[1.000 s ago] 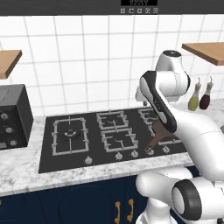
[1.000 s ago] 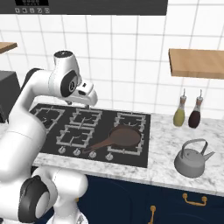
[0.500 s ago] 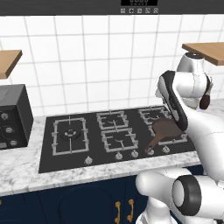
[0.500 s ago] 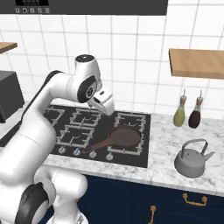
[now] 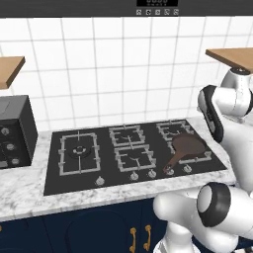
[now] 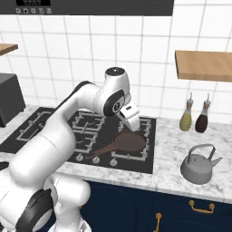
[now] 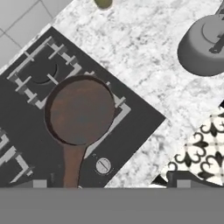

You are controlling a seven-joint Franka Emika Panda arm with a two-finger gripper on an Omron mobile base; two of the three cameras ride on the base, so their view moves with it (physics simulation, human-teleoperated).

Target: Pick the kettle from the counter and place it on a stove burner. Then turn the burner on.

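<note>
The small grey kettle [image 6: 199, 165] stands upright on the white marble counter [image 6: 172, 149], right of the stove; the hand view has it at its top right [image 7: 204, 42]. My gripper [image 6: 134, 128] hangs open and empty above the brown long-handled pan [image 6: 129, 142], well left of the kettle. Looking down the hand, the fingertips [image 7: 39, 183] stand wide apart at the bottom, with the pan [image 7: 81, 109] below them. The wide square stove burner [image 5: 79, 150] is at the cooktop's left end, bare.
The pan [image 5: 188, 146] sits on a right-hand burner, handle pointing to the front knobs [image 5: 152, 173]. Two bottles [image 6: 186, 118] stand against the wall behind the kettle, under a wooden shelf [image 6: 204, 64]. A black appliance [image 5: 12, 129] sits left of the stove. The counter's front edge [image 7: 175, 153] is near.
The arm has swung rightward across the cooktop, carrying the hand from the middle burners to above the pan. The jaws stayed open. Kettle and pan have not moved.
</note>
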